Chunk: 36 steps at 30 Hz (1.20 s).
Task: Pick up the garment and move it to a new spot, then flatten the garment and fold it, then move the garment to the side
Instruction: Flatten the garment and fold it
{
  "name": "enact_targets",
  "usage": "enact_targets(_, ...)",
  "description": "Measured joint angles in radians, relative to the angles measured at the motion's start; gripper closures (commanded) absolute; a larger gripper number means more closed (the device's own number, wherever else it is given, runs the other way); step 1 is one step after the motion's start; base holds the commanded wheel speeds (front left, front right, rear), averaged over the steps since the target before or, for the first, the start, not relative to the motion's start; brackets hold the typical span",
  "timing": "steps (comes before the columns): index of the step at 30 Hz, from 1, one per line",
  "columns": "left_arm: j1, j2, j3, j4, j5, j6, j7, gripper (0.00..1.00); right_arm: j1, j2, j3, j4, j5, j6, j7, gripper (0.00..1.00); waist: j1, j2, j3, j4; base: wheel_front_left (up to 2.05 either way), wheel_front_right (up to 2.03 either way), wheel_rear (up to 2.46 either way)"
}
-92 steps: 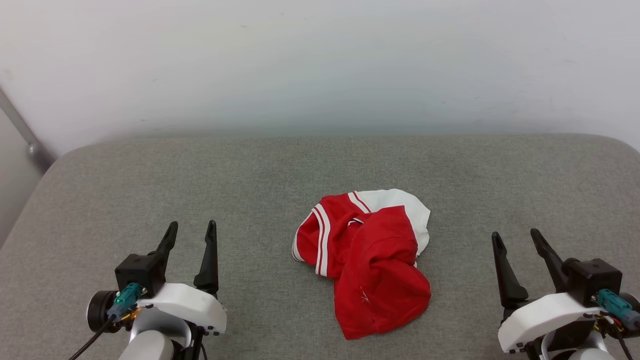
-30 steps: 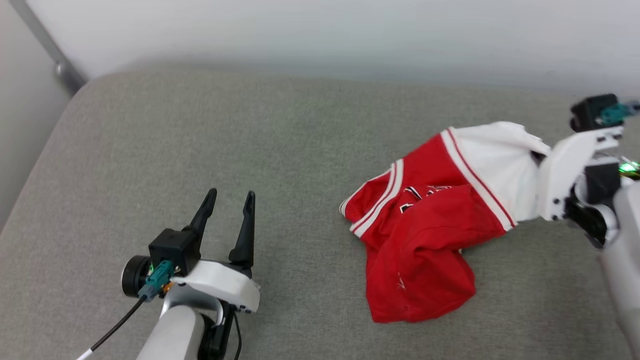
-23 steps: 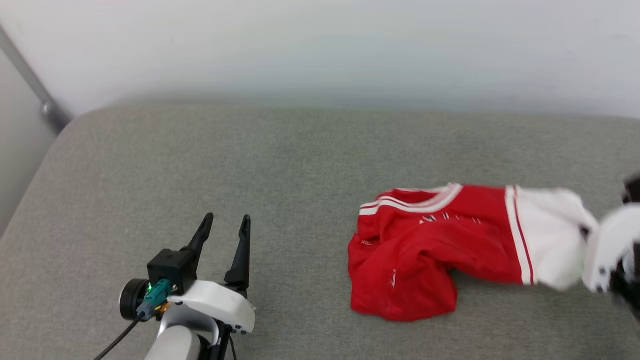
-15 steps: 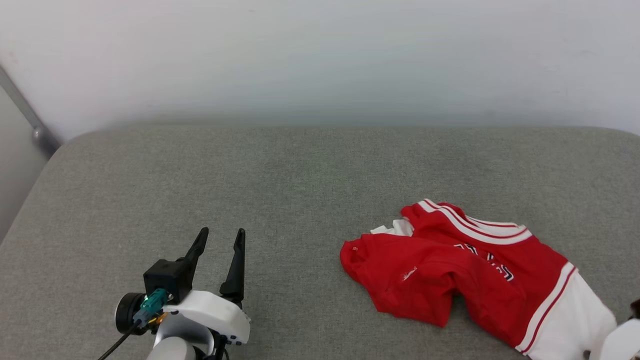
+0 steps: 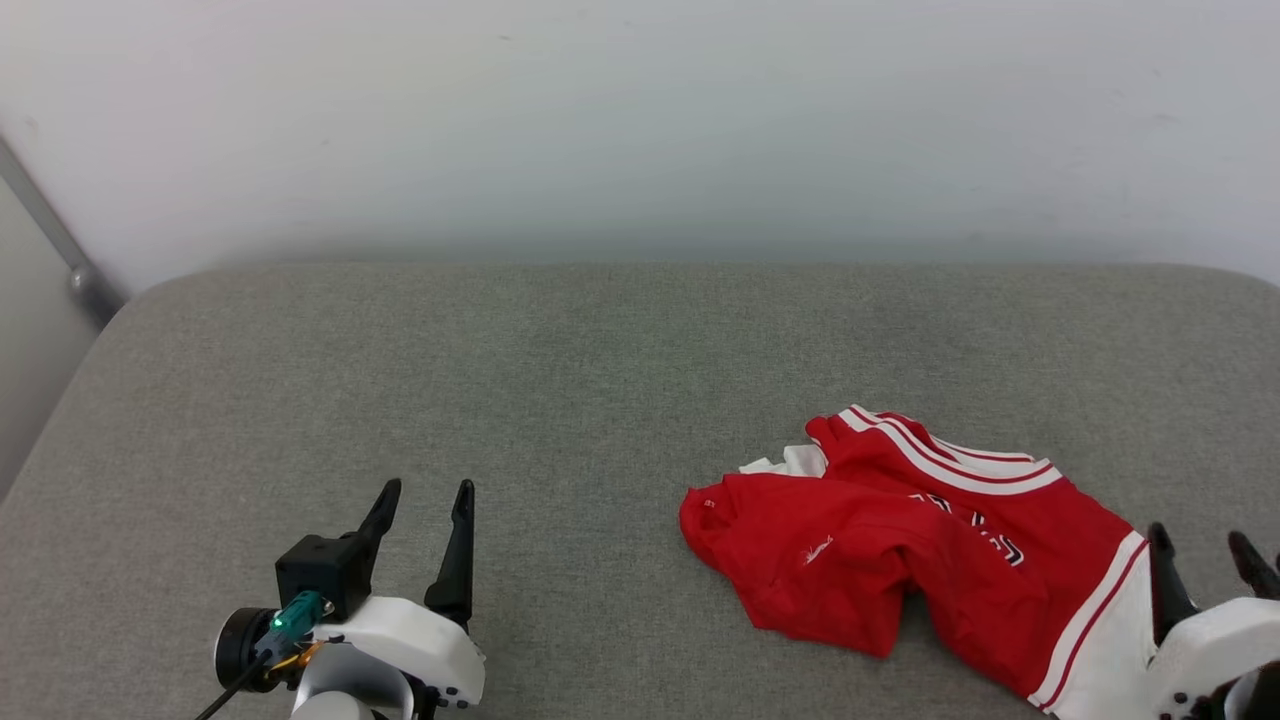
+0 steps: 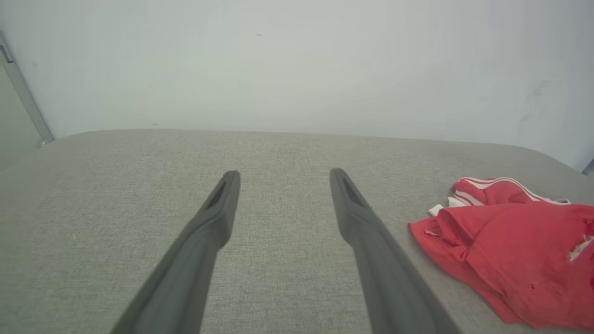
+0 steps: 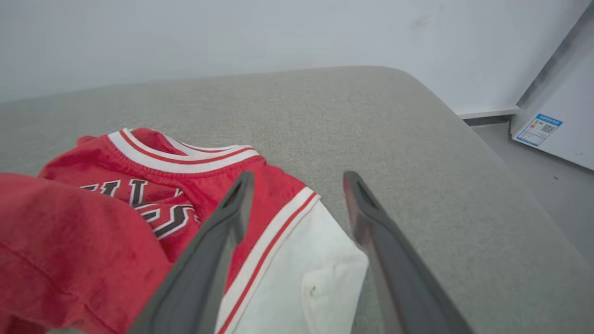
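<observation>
At the lower right of the head view, the garment (image 5: pixel 900 560) lies crumpled on the grey padded surface (image 5: pixel 500 360). Its white sleeve (image 7: pixel 297 278) sits beneath the right gripper (image 5: pixel 1200 545), whose fingers stand wide apart with nothing pinched. The left gripper (image 5: pixel 427 492), at lower left, is just as spread and empty, well apart from the cloth. Because the red body is folded over itself and hides part of the lettering (image 7: pixel 139 204), a grab at the bunched middle would likely catch several layers and leave it twisted, while pulling the sleeve alone could drag it off the surface's nearby rounded edge.
</observation>
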Motion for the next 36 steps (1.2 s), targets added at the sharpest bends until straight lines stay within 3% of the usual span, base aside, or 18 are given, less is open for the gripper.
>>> enact_targets(7, 0.001, 0.011, 0.002, -0.005, -0.004, 0.009, 0.009, 0.00, -0.004, 0.035, 0.134, -0.087, -0.024, 0.000, -0.133, 0.00, 0.0001, 0.0000, -0.011, -0.004, 0.00, 0.00, 0.00)
enact_targets(20, -0.025, 0.023, -0.012, -0.005, -0.004, 0.018, 0.037, 0.00, 0.091, 0.067, 0.305, -0.243, -0.011, 0.000, -0.142, 0.00, 0.0001, 0.0000, -0.016, -0.055, 0.00, 0.00, 0.00)
enact_targets(27, -0.151, 0.020, -0.091, 0.042, 0.006, -0.058, 0.135, 0.00, 0.095, 0.070, 0.332, -0.291, -0.005, 0.000, -0.124, 0.00, 0.0001, 0.0000, 0.002, -0.121, 0.00, 0.00, 0.00)
enact_targets(36, -0.327, 0.040, -0.224, 0.186, -0.048, -0.146, 0.427, 0.00, 0.076, 0.071, 0.338, -0.295, 0.023, 0.000, -0.129, 0.00, 0.0004, 0.0000, 0.106, -0.199, 0.00, 0.00, 0.00)
